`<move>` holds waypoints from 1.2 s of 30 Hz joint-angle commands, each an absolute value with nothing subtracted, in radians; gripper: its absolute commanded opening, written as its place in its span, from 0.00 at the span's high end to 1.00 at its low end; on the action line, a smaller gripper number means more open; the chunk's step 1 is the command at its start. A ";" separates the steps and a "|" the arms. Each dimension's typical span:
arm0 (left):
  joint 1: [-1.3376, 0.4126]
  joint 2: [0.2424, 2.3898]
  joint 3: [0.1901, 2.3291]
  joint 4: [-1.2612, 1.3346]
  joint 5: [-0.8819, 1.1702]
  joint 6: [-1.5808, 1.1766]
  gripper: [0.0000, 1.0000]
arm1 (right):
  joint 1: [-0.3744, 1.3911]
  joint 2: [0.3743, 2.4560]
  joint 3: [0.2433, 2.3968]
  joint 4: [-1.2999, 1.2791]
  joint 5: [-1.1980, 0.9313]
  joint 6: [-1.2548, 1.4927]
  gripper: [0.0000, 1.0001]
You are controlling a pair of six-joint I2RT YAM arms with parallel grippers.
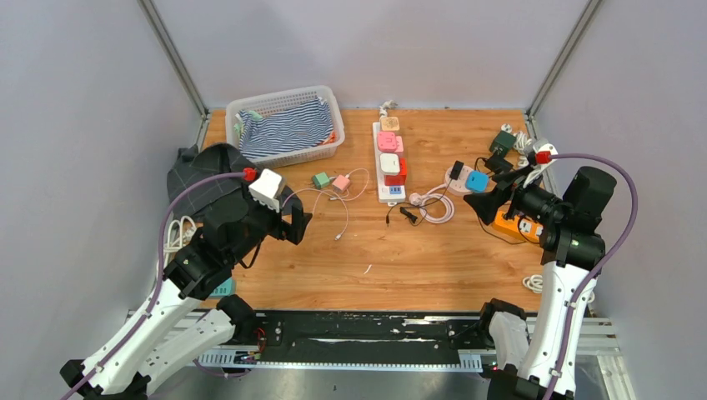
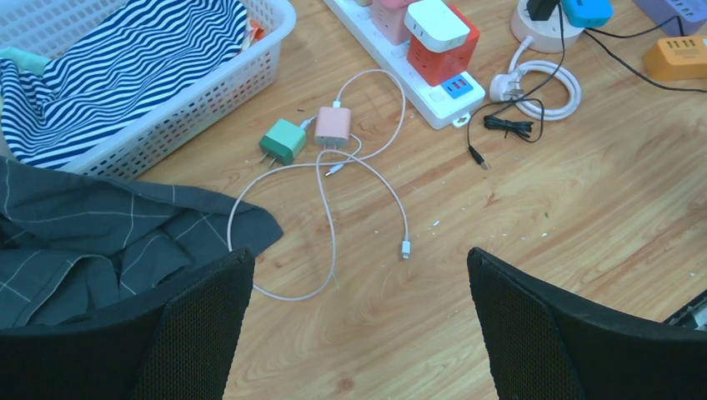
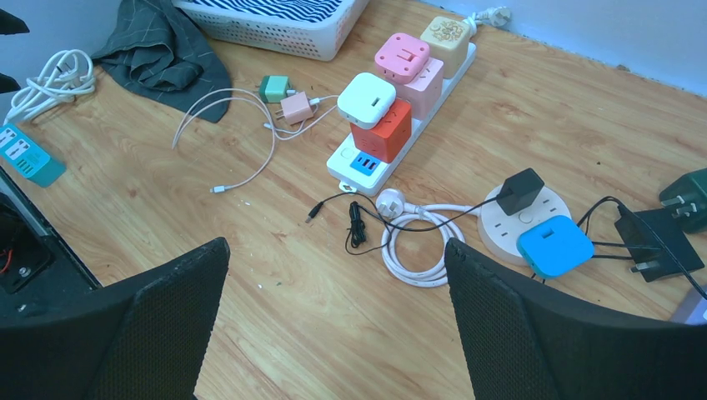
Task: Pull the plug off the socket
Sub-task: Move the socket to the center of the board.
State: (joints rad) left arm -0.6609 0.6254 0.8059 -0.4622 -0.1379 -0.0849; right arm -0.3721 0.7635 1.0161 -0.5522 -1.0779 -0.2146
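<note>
A white power strip (image 1: 388, 193) lies at mid table with a beige cube, a pink cube and a white plug (image 1: 390, 162) on a red cube (image 1: 400, 175). In the right wrist view the white plug (image 3: 367, 98) sits on the red cube (image 3: 383, 133). A round white socket (image 3: 500, 221) holds a black adapter (image 3: 520, 190) and a blue cube (image 3: 554, 245). My left gripper (image 2: 358, 262) is open and empty above bare wood, near-left of the strip (image 2: 433, 96). My right gripper (image 3: 336, 250) is open and empty, hovering near the round socket (image 1: 458, 177).
A white basket (image 1: 283, 125) with striped cloth stands at the back left, a dark cloth (image 1: 200, 171) beside it. Green (image 2: 283, 140) and pink (image 2: 333, 127) chargers with thin white cables lie left of the strip. A coiled white cable (image 3: 421, 242) and an orange socket (image 1: 510, 223) lie right.
</note>
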 commanded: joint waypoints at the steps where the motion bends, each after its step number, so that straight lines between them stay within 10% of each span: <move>1: -0.651 0.627 0.799 -0.446 -0.112 -0.074 0.00 | -0.388 0.756 1.002 -0.538 -1.068 -0.196 0.00; 15: -0.651 0.628 0.801 -0.440 -0.104 -0.086 0.00 | -0.388 0.759 0.994 -0.523 -1.077 -0.190 0.00; 23: -0.667 0.739 0.768 -0.115 0.268 -0.467 0.00 | -0.385 0.773 0.862 -0.476 -1.173 -0.401 0.00; 36: -0.888 1.100 0.825 0.136 -0.037 -0.187 0.00 | -0.351 1.046 1.066 -0.587 -1.018 -0.716 0.00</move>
